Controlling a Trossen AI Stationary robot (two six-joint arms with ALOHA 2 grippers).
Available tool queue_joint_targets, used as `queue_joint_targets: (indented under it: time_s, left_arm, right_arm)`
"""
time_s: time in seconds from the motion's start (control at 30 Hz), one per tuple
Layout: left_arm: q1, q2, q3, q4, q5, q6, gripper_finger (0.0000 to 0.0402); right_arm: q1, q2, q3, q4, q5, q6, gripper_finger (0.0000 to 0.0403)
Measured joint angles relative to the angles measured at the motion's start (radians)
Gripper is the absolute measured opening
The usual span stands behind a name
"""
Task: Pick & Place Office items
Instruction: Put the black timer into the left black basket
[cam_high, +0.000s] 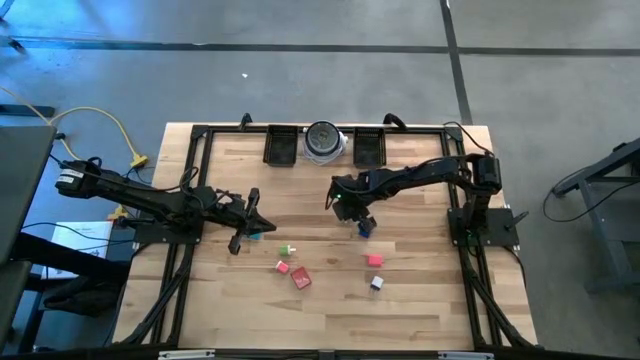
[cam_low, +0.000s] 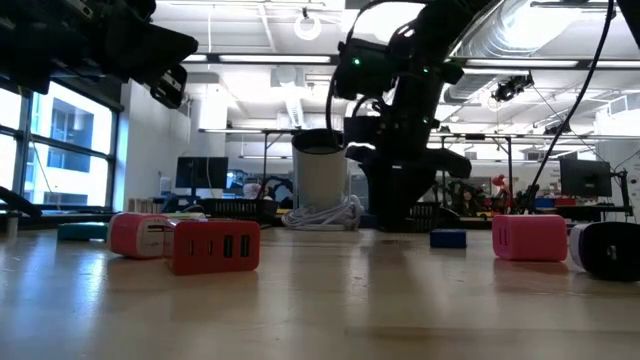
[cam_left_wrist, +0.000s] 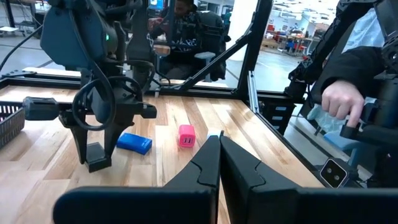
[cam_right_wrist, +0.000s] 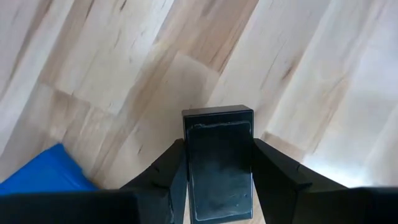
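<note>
The office items lie on the wooden table. The high view shows a teal piece (cam_high: 256, 235), a green-white one (cam_high: 288, 250), a pink one (cam_high: 283, 266), a red one (cam_high: 300, 279), a blue one (cam_high: 365, 229), a second pink one (cam_high: 374, 259) and a black-and-white one (cam_high: 377, 283). My right gripper (cam_right_wrist: 219, 149) hangs near the table's middle, beside the blue piece (cam_right_wrist: 43, 171), and is shut on a black block (cam_right_wrist: 219, 165). My left gripper (cam_left_wrist: 219, 163) is shut and touches nothing. It hovers above the teal piece, left of the middle. My right gripper pinches the black block by its two long sides (cam_right_wrist: 194, 162) between both fingers, coming from above and pointing down. The block stands upright along the fingers, its free end (cam_right_wrist: 217, 119) past the fingertips. Whether that end rests on the table, I cannot tell.
Two black trays (cam_high: 281, 145) (cam_high: 369, 147) and a round silver-grey dish (cam_high: 324, 141) stand along the far edge. A black frame (cam_high: 190, 180) rims the table. A person's hand (cam_left_wrist: 339, 102) shows beyond the table's near edge. Bare wood lies along the near edge.
</note>
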Motion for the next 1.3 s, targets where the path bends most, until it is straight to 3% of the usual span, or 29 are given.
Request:
queue_joint_targets:
  time_s: [0.63, 1.07, 1.3]
  left_arm:
    - [0.000, 0.000, 0.000, 0.000, -0.034, -0.004, 0.0001]
    - [0.000, 0.000, 0.000, 0.006, -0.045, -0.006, 0.0001]
    - [0.020, 0.000, 0.000, 0.016, -0.050, -0.008, 0.0001]
  right_arm:
    - [0.005, -0.005, 0.179, -0.038, -0.035, 0.027, 0.0132]
    - [0.020, -0.142, 0.229, -0.001, -0.051, 0.049, 0.0132]
    - [0.072, -0.209, 0.229, 0.010, 0.033, 0.053, 0.0132]
